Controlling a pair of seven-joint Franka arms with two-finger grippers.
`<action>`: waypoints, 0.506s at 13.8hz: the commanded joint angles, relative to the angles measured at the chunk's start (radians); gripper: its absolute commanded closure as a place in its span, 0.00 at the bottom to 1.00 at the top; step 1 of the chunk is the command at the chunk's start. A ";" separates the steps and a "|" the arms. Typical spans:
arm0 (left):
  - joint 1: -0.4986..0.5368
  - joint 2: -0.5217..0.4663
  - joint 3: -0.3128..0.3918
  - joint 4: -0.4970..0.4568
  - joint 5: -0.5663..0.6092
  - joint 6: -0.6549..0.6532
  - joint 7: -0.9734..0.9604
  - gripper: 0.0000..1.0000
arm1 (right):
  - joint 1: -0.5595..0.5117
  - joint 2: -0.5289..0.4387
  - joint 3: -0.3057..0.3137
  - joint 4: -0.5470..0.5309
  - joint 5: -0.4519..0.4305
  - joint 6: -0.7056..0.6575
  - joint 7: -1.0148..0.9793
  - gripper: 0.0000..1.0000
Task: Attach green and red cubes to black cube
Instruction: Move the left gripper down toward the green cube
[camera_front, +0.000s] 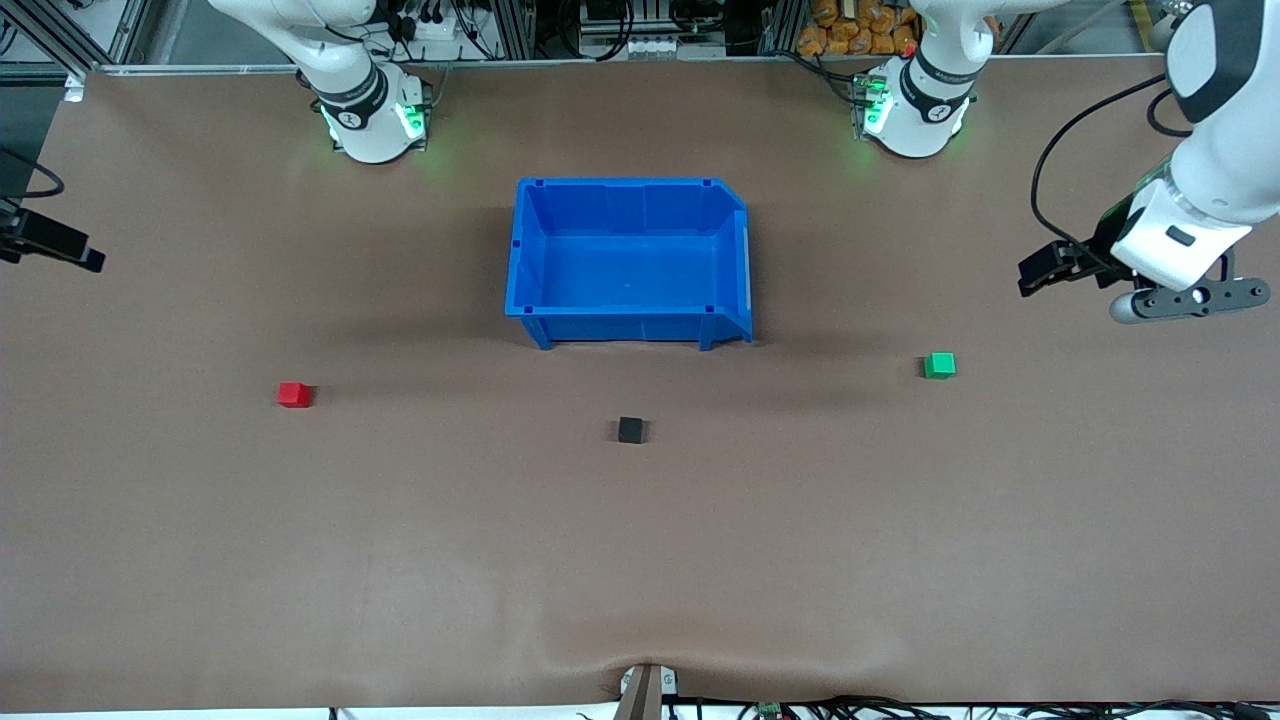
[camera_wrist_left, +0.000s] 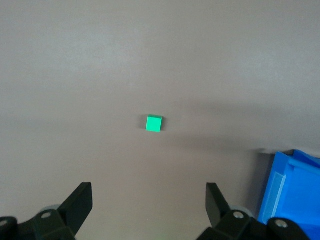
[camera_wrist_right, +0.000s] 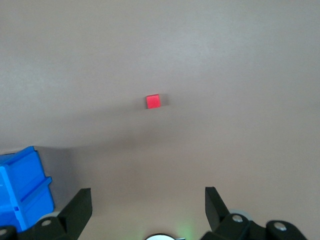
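1. Since all three cubes sit apart on the brown worktop (camera_front: 400, 560), no joining has begun; the step in hand looks like the approach.
2. The small matte black cube (camera_front: 631, 430) lies just nearer the front camera than the blue plastic bin (camera_front: 530, 250).
3. The bright green cube (camera_front: 939, 365) lies toward the left arm's end from the bin, the bright red cube (camera_front: 294, 394) toward the right arm's.
4. The left gripper (camera_wrist_left: 149, 202) hangs with fingers released and empty, above the worktop near the green cube; the right gripper (camera_wrist_right: 148, 202) likewise near the red.
5. Next, each probably must descend squarely over its cube.
6. The bin holds nothing.
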 joint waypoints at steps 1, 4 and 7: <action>0.003 -0.013 -0.003 -0.048 0.022 0.055 0.015 0.00 | -0.062 -0.014 0.015 0.028 0.013 -0.010 -0.002 0.00; 0.003 0.008 -0.003 -0.073 0.023 0.096 0.015 0.00 | -0.111 0.001 0.015 0.045 0.015 0.005 -0.065 0.00; 0.001 0.034 -0.003 -0.105 0.034 0.152 0.015 0.00 | -0.113 0.015 0.015 0.037 0.012 0.010 -0.060 0.00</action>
